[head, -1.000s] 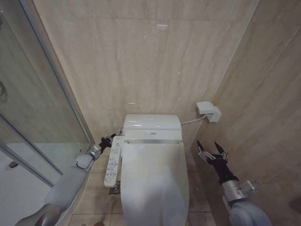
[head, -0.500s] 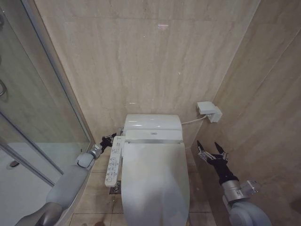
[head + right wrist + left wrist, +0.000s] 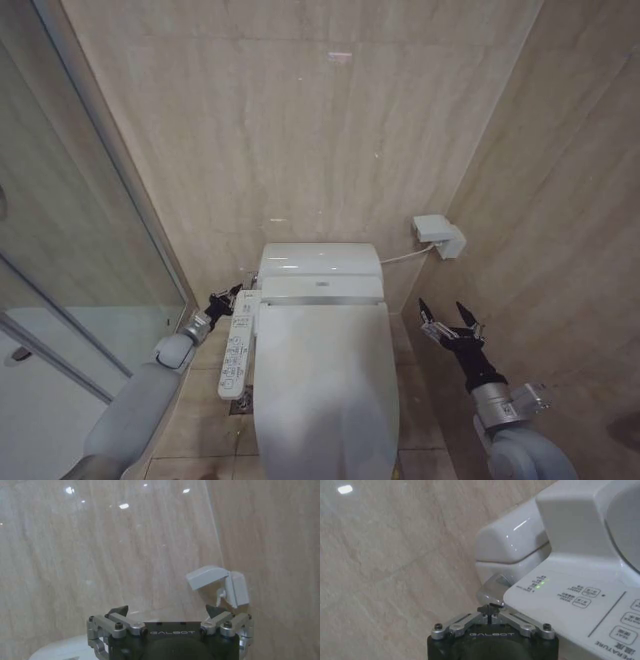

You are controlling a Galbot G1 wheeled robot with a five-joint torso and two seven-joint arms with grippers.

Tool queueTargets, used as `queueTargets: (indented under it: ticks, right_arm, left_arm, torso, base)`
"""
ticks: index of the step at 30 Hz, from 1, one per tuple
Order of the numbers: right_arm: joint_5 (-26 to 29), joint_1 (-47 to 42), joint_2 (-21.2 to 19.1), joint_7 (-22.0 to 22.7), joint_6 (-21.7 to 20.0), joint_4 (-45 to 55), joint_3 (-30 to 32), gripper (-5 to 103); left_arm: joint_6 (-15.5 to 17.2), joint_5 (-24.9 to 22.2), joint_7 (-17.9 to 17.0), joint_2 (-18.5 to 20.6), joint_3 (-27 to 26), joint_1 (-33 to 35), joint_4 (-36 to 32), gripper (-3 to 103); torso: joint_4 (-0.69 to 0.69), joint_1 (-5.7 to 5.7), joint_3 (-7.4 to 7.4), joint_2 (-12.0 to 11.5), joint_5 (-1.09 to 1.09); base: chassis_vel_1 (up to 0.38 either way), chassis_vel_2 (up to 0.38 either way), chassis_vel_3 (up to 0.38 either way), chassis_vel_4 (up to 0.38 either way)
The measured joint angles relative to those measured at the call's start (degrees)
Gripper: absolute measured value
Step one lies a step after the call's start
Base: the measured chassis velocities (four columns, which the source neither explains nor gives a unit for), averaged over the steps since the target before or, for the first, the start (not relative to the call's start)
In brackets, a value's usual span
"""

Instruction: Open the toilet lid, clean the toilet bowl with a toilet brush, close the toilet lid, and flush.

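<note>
The toilet lid lies shut over the toilet bowl, which is hidden beneath it. A long white button panel runs along the toilet's left side. My left gripper is shut at the panel's far end, beside the tank. In the left wrist view the left gripper has its tips together, right at a chrome lever under the tank's corner, with the panel beside it. My right gripper hangs open and holds nothing, right of the toilet; it also shows open as the right gripper. The toilet brush is out of view.
A glass shower screen closes off the left side. A small white wall box with a cable sits on the right wall near the corner, also seen as the wall box. Beige tiled walls stand close behind and to the right.
The head camera has shifted slightly, so the whole picture moved a little. Both arms hold about the same places by the toilet.
</note>
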Motion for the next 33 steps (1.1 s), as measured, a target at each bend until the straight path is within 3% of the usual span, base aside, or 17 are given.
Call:
queueTargets:
  ticks: [5,11,24,33]
  right_arm:
    - [0.00,-0.01,0.00,0.00,0.00,0.00,0.00,100]
    - [0.00,0.01,0.00,0.00,0.00,0.00,0.00,100]
    - [0.00,0.00,0.00,0.00,0.00,0.00,0.00,100]
    - [0.00,0.00,0.00,0.00,0.00,0.00,0.00,100]
  left_arm:
    - [3.32,0.57,-0.92,2.95,-2.22,2.88,-5.43,0]
    - [3.78,0.45,-1.30,4.47,-2.97,3.84,-7.26,0]
    - [-0.41,-1.39,0.47,5.19,0.40,2.11,-5.87,0]
    - [-0.94,-1.29,0.96,4.45,2.27,0.53,-4.18,0]
  torso:
    - [0.07,0.00,0.00,0.00,0.04]
    - [0.12,0.00,0.00,0.00,0.04]
    - [0.11,0.01,0.01,0.00,0.06]
    - [0.11,0.01,0.01,0.00,0.06]
  base:
    - [0.000,0.000,0.000,0.000]
    - [0.000,0.000,0.000,0.000]
    - [0.000,0.000,0.000,0.000]
    - [0.000,0.000,0.000,0.000]
